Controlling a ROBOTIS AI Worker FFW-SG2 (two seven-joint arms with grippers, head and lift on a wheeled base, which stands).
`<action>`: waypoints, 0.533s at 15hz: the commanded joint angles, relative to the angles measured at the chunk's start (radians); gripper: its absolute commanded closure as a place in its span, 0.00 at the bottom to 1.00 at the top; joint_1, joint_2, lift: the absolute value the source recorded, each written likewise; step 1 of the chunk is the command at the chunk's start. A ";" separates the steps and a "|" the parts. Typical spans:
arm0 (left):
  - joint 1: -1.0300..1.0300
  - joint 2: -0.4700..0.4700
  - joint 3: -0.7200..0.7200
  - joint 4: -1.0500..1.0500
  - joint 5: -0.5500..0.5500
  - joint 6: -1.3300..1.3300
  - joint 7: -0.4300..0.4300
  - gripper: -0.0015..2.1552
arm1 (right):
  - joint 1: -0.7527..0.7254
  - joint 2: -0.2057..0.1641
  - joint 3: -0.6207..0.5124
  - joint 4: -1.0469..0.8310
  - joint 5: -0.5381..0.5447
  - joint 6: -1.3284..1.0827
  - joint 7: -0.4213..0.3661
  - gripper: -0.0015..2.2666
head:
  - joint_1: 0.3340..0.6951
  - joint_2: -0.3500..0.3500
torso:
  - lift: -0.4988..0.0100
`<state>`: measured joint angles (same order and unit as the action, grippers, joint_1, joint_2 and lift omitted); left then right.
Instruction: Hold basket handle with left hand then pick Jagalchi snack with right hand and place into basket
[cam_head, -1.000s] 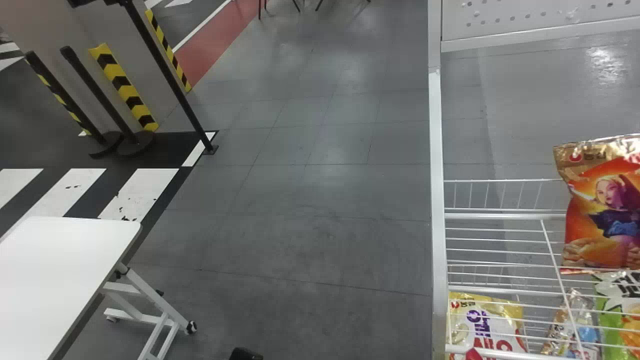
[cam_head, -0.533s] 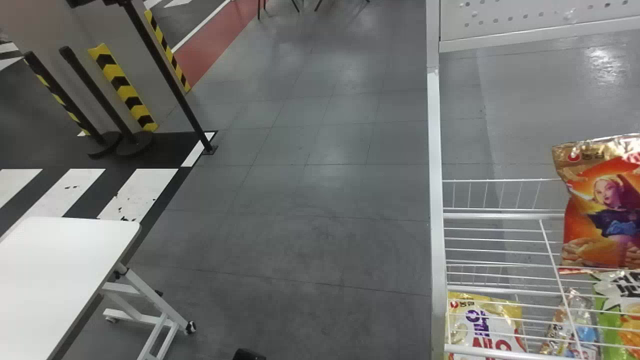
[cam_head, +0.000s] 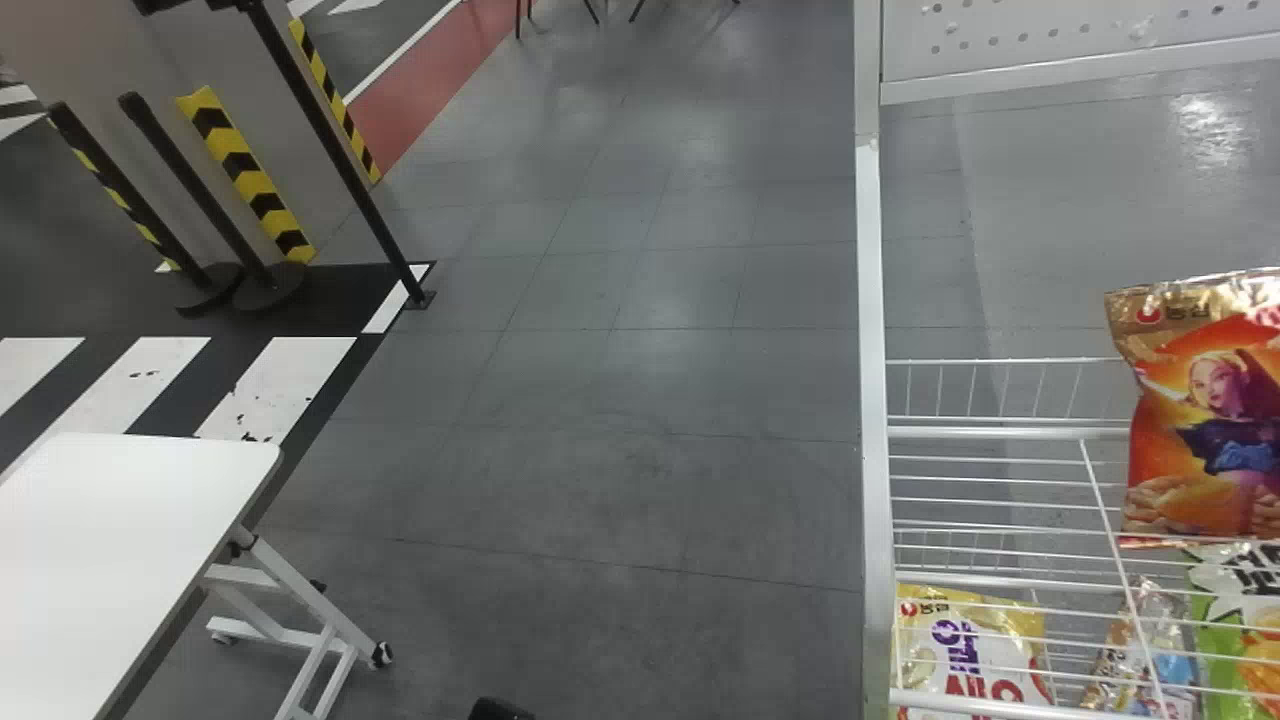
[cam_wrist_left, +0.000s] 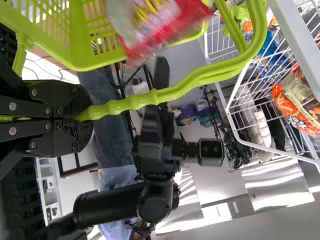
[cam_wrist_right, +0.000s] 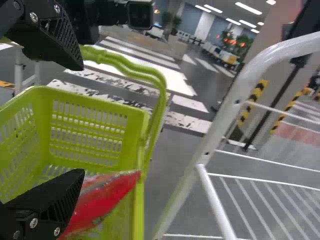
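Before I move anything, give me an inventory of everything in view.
Basket: one, lime green, beneath the right gripper
Basket handle: lime green, in the left gripper
Red bag: one, red, over the basket
Rack: white, robot's right
Large bag: one, orange-red and gold, on the rack
Lower bags: at least three, yellow-white, silver-blue, green, behind the rack's wires
Table: one, white, robot's left
Posts: three, black, far left
Guards: at least two, yellow-black, by the posts
Left gripper: one, black, on the handle
Right gripper: one, black, above the basket
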<state>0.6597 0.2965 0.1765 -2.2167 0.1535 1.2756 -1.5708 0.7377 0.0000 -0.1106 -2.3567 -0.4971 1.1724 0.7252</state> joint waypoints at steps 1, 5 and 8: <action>0.006 -0.008 0.003 0.000 -0.002 0.000 -0.010 1.00 | 0.011 0.001 -0.136 0.008 -0.023 -0.136 0.065 0.04 | 1.00 1.00 | 0.97; 0.011 -0.028 0.005 0.000 -0.011 0.000 -0.010 1.00 | 0.040 0.001 -0.273 0.113 -0.049 -0.590 0.117 0.04 | 1.00 0.56 | 0.97; 0.011 -0.036 -0.006 0.000 -0.019 0.003 -0.010 1.00 | 0.062 0.001 -0.285 0.197 -0.032 -0.928 0.106 0.05 | 1.00 0.18 | 0.97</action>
<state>0.6703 0.2630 0.1759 -2.2161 0.1381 1.2760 -1.5708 0.7873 0.0000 -0.3949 -2.1952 -0.5401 0.3996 0.8371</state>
